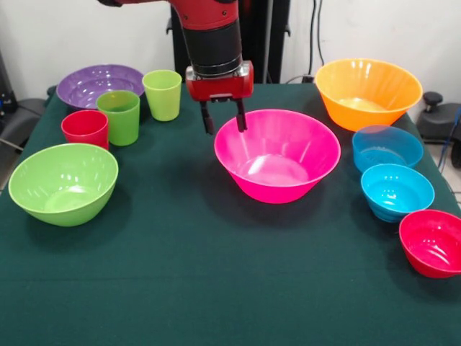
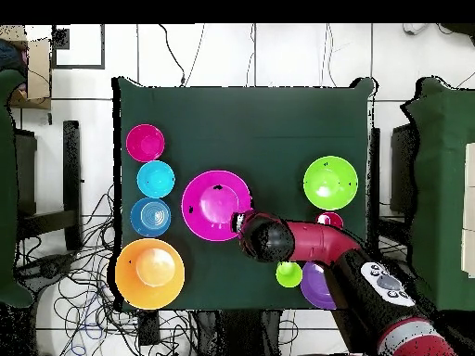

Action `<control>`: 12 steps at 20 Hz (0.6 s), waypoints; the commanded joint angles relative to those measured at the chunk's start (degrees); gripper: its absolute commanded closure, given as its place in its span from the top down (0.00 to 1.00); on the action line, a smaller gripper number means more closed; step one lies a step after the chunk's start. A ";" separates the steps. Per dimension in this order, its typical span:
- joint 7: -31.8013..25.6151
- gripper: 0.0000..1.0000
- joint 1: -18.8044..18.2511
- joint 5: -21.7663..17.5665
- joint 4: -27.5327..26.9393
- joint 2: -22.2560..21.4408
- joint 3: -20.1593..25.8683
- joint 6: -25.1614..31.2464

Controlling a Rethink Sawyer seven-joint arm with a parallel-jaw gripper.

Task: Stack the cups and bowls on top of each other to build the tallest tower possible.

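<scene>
My gripper (image 1: 225,130) hangs open and empty at the far left rim of the large pink bowl (image 1: 278,155), one fingertip (image 1: 241,124) in line with that rim. Left of it stand the lime-green cup (image 1: 163,94), the green cup (image 1: 119,117) and the short red cup (image 1: 86,128). The purple bowl (image 1: 101,83) sits behind them and the lime-green bowl (image 1: 63,182) in front. On the right are the orange bowl (image 1: 367,92), blue bowl (image 1: 387,148), turquoise bowl (image 1: 397,191) and small red bowl (image 1: 434,243). Overhead, the arm (image 2: 306,243) covers the green cup and part of the purple bowl (image 2: 314,287).
Everything stands separately on a dark green tablecloth (image 1: 180,288); nothing is stacked. The near half of the table holds the lime-green bowl at its left and the turquoise and small red bowls at its right. Other tables flank this one and cables lie on the floor (image 2: 83,306).
</scene>
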 commanded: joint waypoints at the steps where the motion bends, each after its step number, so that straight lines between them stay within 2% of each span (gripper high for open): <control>1: 3.37 1.00 1.09 -3.11 -3.71 2.19 -1.26 -2.52; 7: 3.02 1.00 0.30 -4.20 -3.92 5.53 -1.06 -5.88; 12: 3.69 1.00 0.50 -4.65 -3.39 5.91 -1.44 -7.64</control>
